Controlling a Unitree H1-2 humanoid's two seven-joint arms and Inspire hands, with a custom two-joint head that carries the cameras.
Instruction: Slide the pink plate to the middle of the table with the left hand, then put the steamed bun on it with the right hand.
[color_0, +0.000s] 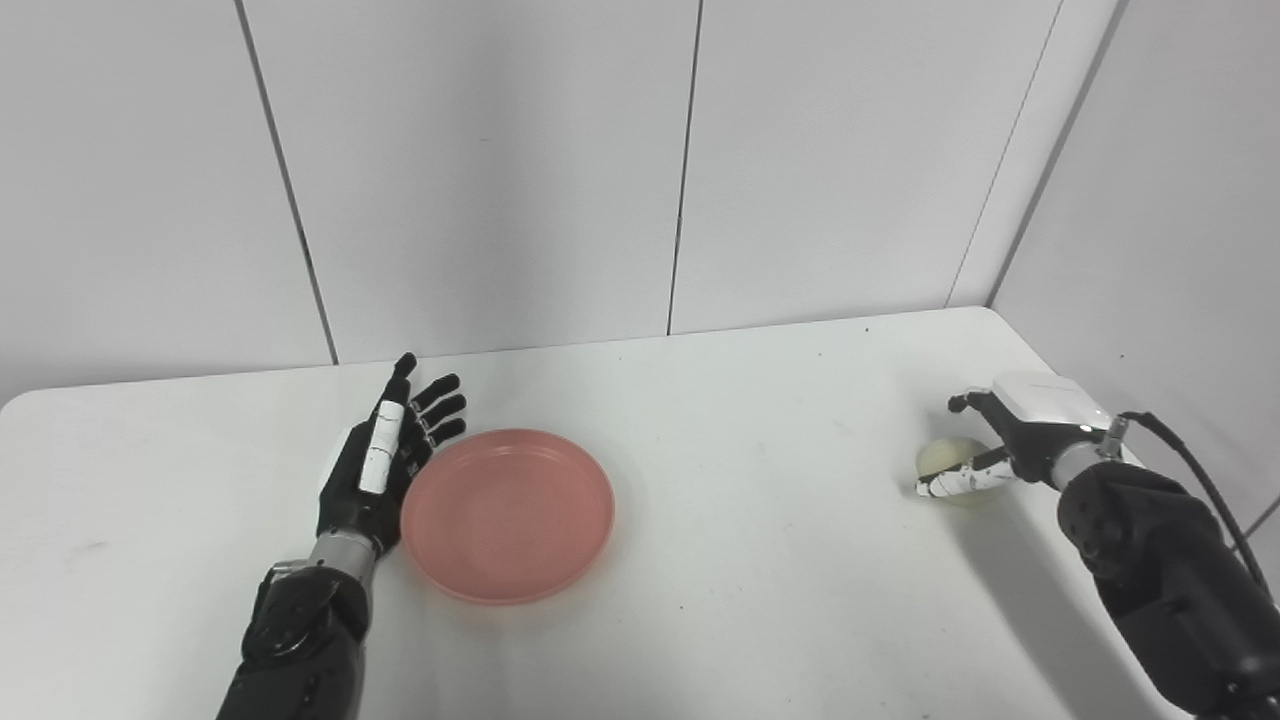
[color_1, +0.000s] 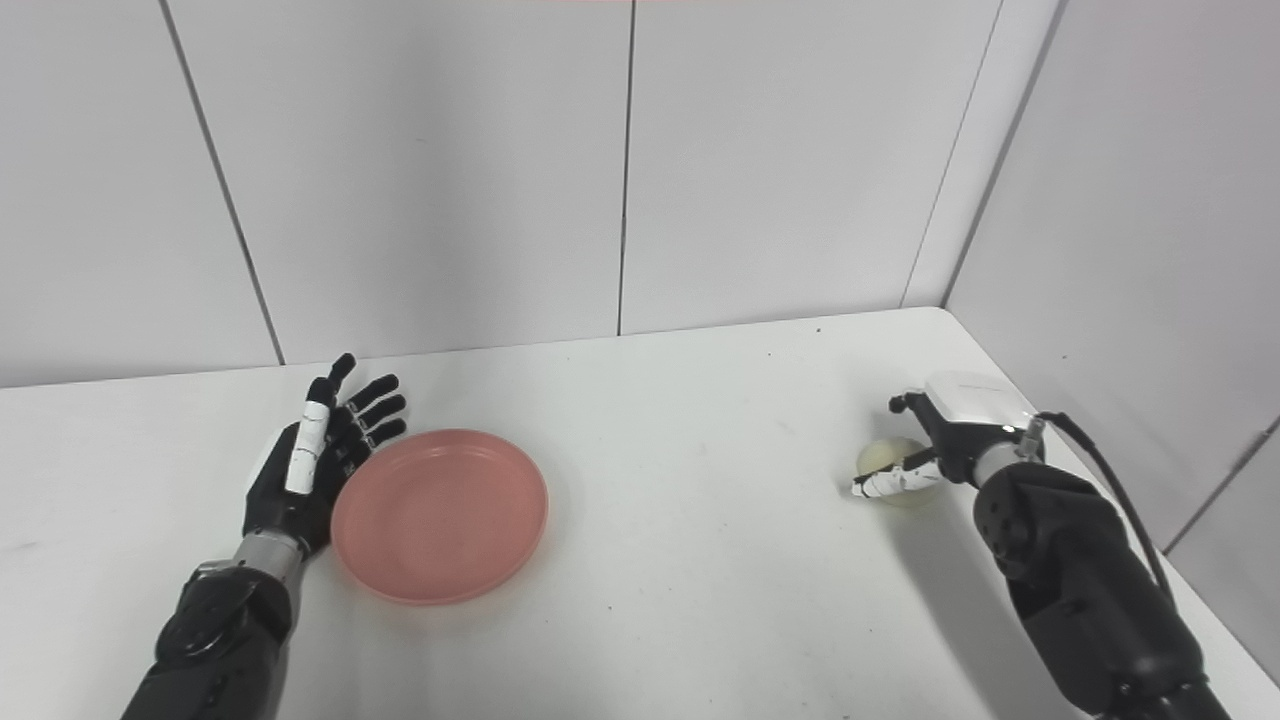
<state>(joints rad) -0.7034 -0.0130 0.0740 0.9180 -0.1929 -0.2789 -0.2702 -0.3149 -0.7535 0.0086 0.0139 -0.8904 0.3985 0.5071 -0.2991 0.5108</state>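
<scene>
On white table (color_0: 760, 520), left eye view: pink plate (color_0: 508, 514) is seen left of centre, lying flat. L hand (color_0: 385, 465) is set edge-on just beside plate's left rim, fingers straight & spread apart, nothing held; contact w/ rim can't be told. Steamed bun (color_0: 948, 462) is seen near right edge, w/ R hand (color_0: 1005, 445) curled around it; a firm clamp can't be told.

Right eye view: same layout is shown. Plate is well apart from bun; R hand's fingers (color_1: 885, 484) are laid across bun's front, bun resting on table.
</scene>
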